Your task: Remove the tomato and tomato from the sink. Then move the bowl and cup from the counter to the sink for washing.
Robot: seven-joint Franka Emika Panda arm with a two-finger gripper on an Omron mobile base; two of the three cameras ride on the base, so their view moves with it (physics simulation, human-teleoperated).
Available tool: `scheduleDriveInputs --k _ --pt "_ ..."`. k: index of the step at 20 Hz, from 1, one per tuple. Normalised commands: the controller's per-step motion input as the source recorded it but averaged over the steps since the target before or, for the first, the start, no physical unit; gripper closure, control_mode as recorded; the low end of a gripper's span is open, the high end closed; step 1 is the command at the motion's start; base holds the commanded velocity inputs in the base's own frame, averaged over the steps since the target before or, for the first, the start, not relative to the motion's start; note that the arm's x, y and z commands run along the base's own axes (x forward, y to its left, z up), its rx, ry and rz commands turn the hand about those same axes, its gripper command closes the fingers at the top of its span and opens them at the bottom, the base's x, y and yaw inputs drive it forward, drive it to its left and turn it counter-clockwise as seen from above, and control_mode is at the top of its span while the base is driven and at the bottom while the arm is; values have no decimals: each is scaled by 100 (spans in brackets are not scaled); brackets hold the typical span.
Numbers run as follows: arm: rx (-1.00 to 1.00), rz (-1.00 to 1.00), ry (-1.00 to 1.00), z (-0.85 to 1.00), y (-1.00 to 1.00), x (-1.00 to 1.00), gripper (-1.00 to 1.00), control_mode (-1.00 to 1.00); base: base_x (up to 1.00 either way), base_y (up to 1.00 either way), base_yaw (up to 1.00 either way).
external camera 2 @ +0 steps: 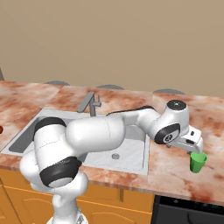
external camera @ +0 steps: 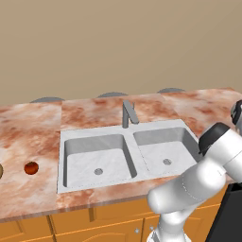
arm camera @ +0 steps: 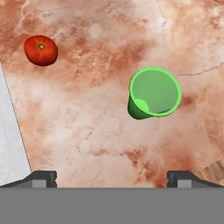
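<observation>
The green cup [arm camera: 154, 92] stands upright on the marbled counter [arm camera: 87, 122] right of the sink [external camera: 118, 156]. My gripper [external camera 2: 195, 148] hangs just above the cup [external camera 2: 198, 162], open wide with nothing between its fingertips [arm camera: 41, 178]. A bright red tomato [arm camera: 40, 50] lies on the counter beyond the cup. The darker tomato [external camera: 31, 168] rests on the counter left of the sink. At the left edge a tan sliver of the bowl [external camera: 1, 170] shows, the rest cut off.
The grey faucet [external camera: 127, 113] rises behind the divider between the two basins. The sink's rim [arm camera: 11, 144] runs along one side of the hand view. Orange cabinets [external camera: 94, 222] sit below the counter, and a dark appliance [external camera 2: 192, 212] stands at the right.
</observation>
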Motion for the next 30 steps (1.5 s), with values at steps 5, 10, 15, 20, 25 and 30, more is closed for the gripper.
scheduleDriveInputs --k 5,10,15,20,25,30 --pt "0 0 0 -5 -2 0 -100 -100 0 0 0" --pt "0 0 0 -4 -1 0 -100 -100 0 0 0" --pt "0 0 0 -6 -1 0 -100 -100 0 0 0" --pt "0 0 0 -9 -2 0 -100 -100 0 0 0" --pt "0 0 0 -7 -1 0 -100 -100 0 0 0" --pt "0 0 0 -7 -2 3 -100 -100 0 0 0"
